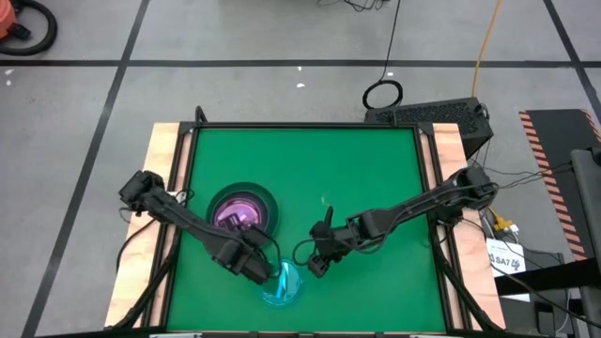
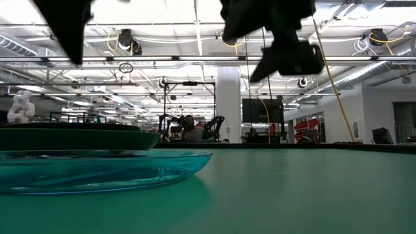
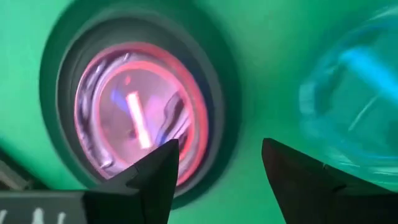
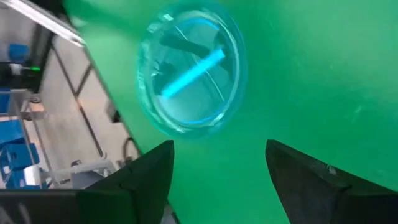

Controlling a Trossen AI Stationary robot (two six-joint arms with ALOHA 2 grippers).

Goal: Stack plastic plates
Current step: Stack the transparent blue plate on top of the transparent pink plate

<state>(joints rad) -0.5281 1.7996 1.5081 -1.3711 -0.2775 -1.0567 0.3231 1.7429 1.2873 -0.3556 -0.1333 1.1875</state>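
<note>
The green table [image 1: 376, 169] carries one stack at lower left of the high view: a dark green plate beneath a dark grey one [image 1: 265, 199], with a translucent pink plate [image 1: 235, 210] on top, nested largest-first, presumably for stability. One cyan plate [image 1: 282, 286] lies at bottom centre, presumably awaiting pickup. The left gripper [image 1: 266, 273] hovers beside it and the right gripper [image 1: 316, 264] hangs nearby; both are partly open and empty.

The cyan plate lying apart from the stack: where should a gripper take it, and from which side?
At the rim. The cyan plate lies flat on the green table, shallow with a thin raised edge, so probably one finger goes over the lip and one under it. The side toward the right gripper looks freest: that gripper is open and close by, while the left gripper hangs over the opposite edge.
</note>
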